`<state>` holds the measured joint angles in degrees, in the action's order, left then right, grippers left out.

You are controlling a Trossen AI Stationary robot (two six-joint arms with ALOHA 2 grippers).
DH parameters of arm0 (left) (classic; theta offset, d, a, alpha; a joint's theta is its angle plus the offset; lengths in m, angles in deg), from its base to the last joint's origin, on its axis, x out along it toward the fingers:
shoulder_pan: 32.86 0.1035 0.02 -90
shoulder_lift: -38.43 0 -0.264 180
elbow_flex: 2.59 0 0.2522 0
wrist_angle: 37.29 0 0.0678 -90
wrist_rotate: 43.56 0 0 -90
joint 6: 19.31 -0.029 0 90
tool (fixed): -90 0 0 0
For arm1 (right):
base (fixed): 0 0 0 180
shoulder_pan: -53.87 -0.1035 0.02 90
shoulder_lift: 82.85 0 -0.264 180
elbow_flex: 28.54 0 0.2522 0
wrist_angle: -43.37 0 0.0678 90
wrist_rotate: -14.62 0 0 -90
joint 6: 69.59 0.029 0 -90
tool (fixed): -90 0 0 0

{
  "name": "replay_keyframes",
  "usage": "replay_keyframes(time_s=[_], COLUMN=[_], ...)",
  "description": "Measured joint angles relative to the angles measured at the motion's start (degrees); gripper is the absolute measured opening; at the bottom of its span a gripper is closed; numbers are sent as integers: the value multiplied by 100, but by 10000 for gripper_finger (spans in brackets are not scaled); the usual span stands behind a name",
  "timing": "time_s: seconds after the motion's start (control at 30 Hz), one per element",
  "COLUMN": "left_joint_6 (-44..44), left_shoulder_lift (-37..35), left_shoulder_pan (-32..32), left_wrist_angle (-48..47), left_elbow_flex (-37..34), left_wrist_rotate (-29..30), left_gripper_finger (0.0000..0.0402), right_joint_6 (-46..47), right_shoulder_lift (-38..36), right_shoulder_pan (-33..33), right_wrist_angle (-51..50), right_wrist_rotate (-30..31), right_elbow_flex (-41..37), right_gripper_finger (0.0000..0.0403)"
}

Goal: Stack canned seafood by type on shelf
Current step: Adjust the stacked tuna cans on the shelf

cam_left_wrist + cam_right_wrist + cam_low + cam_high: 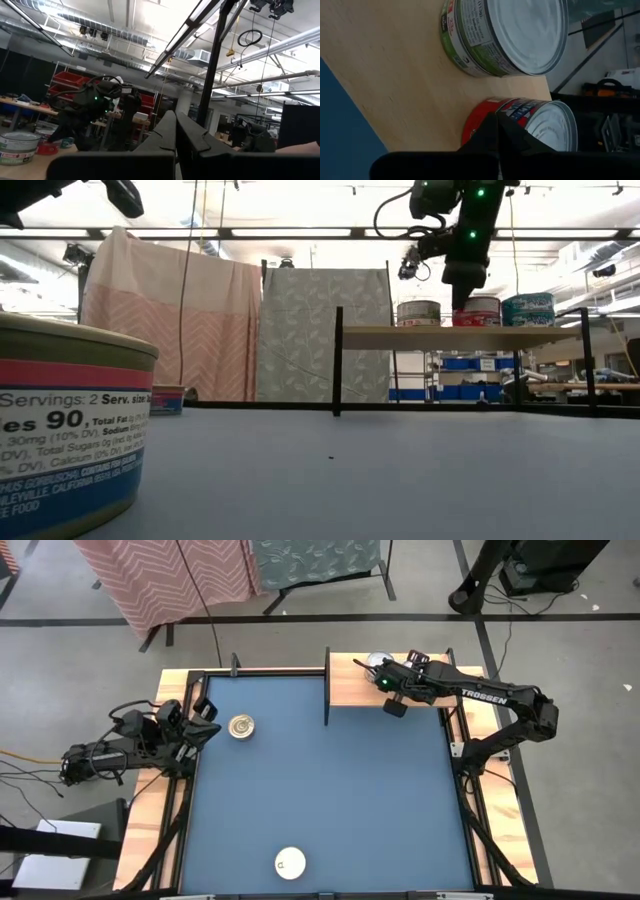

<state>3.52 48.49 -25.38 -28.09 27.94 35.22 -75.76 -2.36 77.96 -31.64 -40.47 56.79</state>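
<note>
- My right hand (396, 705) hangs over the shelf (350, 690) at the far right corner of the table (320, 800), fingers pressed together and holding nothing.
- In my right wrist view two stacks stand side by side on the light wood: a green-labelled one (505, 35) and a red-labelled one (530, 125), each two tins high.
- From table height I count three stacks of tins along the shelf plank: a pale one (419, 312), a red one (482, 311) and a teal one (527, 309). All appear to sit two high.
- My left hand (203, 730) waits at the left edge of the table, fingers together and empty.
- A gold-lidded tin (241, 726) lies on the blue surface just beside my left hand.
- A white-lidded tin (290, 862) sits alone near the front edge, well apart from the shelf.
- My judgement: the job is partly done. Some tins are on the shelf, already stacked by type.
- At least the gold and white tins are left to carry over; whether more wait out of sight I cannot tell.
</note>
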Motion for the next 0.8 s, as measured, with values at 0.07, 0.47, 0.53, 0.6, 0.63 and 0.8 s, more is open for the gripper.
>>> replay_keyframes(time_s=[0.07,0.47,0.53,0.6,0.63,0.8], left_joint_6=[0,-17,-17,-20,-20,-13], left_shoulder_lift=[0,0,2,0,0,1], left_shoulder_pan=[0,0,0,0,0,0], left_wrist_angle=[-2,-7,-7,-9,-9,-6], left_elbow_flex=[-2,-2,-2,-2,-2,-2], left_wrist_rotate=[-2,9,52,66,66,66], left_gripper_finger=[4,4,4,4,4,4], right_joint_6=[5,433,430,321,234,-118], right_shoulder_lift=[0,2,2,2,13,219], right_shoulder_pan=[-55,-1326,-1305,-1228,-1173,-672], right_wrist_angle=[9,1132,1790,2405,2664,3520], right_wrist_rotate=[-151,-1395,-1598,-1649,-1572,-1292], right_elbow_flex=[0,0,0,0,0,9], right_gripper_finger=[2,2,2,2,2,2])
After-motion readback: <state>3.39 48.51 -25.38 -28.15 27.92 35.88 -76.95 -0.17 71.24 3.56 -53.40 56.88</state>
